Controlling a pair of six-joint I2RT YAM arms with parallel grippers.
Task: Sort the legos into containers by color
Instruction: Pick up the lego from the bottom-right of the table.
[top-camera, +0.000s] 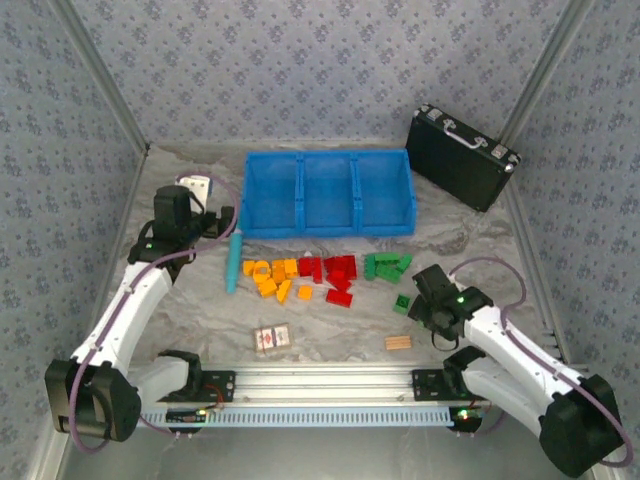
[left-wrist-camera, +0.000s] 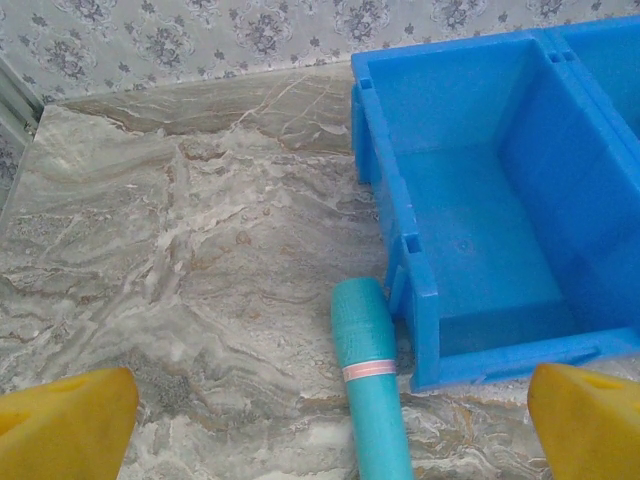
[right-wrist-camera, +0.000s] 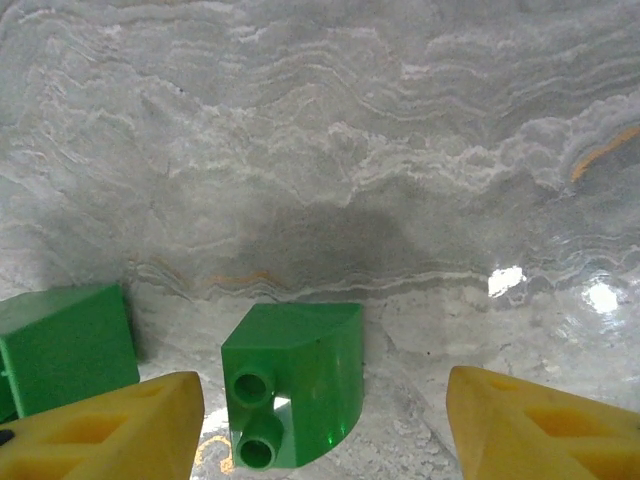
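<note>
Green lego (right-wrist-camera: 292, 385) between the wide-apart tips of the right pincer (right-wrist-camera: 322, 425)

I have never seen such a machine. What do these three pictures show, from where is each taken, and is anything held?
Two robot arms are bolted to a table. One picture looks down from above; the others come from a camera on each wrist. On the table lie orange-yellow bricks, red bricks, green bricks, a blue tray with three empty compartments, a teal cylinder, a black case and a wooden block. The left fingers are open near the cylinder; the right fingers are open over one green brick. Nothing is held.
</note>
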